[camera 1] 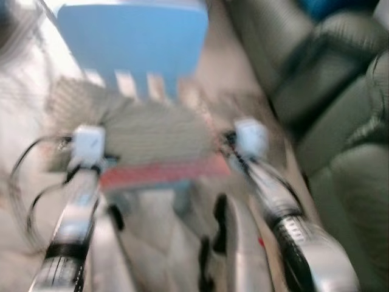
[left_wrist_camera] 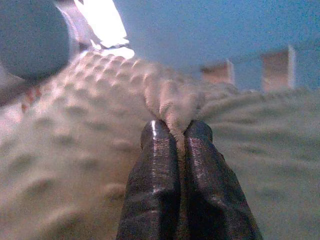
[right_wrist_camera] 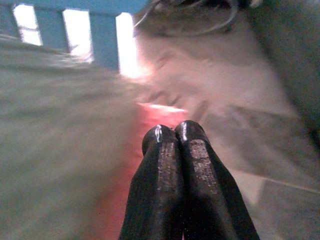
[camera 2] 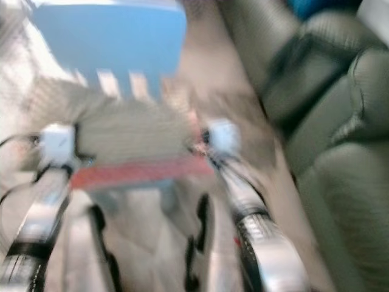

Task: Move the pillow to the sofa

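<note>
Carrying stage, judging by the blur across both eye views. Pillow (camera 1: 143,131), a beige knobbly-textured cushion with a separate red thing showing under its near side, held up by the left arm in front of the body, over the blue chair's seat, not yet on the sofa (camera 1: 340,121).

Left gripper (left_wrist_camera: 175,131) at the pillow's left end, fingers (left_wrist_camera: 157,165) pressed nearly together with a ridge of the bumpy fabric pinched up between the tips: a pinch on cloth rather than a clasp around the bulk, likely because the cushion is too thick to span.

Right gripper (right_wrist_camera: 175,134) at the pillow's right end, close beside the red thing; fingers (right_wrist_camera: 197,175) closed against each other, no cloth plainly visible between the tips in the wrist view. No fabric is caught there; the fingers are merely near the edge.

Hold by the left gripper only, so the soft cushion may sag or swing while walking.

Blue slatted chair (camera 1: 137,42) back just beyond the pillow. Dark grey-green leather sofa off to the right, well apart from the pillow, so a turn to the right seems called for next.

Risk: thin fabric pinch slipping on the left, no grip on the right.
</note>
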Available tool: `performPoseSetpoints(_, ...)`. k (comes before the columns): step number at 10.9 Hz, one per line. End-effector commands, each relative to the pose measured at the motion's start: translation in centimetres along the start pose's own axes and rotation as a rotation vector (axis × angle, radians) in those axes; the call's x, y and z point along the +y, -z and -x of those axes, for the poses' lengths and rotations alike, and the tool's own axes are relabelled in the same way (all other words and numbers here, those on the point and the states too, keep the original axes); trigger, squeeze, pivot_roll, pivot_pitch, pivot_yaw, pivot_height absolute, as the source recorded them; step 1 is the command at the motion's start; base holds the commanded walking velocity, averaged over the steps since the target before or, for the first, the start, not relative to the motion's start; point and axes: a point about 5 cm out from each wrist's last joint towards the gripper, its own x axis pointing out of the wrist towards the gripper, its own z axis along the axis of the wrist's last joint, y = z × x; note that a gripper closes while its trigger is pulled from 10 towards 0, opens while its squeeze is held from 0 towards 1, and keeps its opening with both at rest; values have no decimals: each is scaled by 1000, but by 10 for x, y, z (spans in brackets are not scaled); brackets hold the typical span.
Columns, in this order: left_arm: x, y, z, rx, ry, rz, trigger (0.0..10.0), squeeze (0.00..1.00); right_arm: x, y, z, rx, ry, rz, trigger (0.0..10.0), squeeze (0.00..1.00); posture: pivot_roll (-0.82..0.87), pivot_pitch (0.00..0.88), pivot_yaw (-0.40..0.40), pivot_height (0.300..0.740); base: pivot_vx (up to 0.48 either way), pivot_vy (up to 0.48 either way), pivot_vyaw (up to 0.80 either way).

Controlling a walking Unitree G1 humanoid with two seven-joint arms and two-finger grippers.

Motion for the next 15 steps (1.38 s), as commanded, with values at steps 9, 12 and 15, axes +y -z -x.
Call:
performPoseSetpoints(9, -41, 2, 50, 131, 145, 71, 10000, 0, 1, 0, 59, 60, 115, -154, 10000, 1000, -41, 0, -80, 525, 0, 0, 0)
performPoseSetpoints(12, -49, -5, 49, 162, 174, 94, 10000, 0, 21, 0, 27, 246, -55, -145, 10000, 1000, -36, 33, -80, 525, 0, 0, 0)
performPoseSetpoints(15, -38, -11, 51, 188, 172, 72, 10000, 0, 24, -6, 4, 304, -96, -157, 10000, 1000, 0, 169, -83, 525, 0, 0, 0)
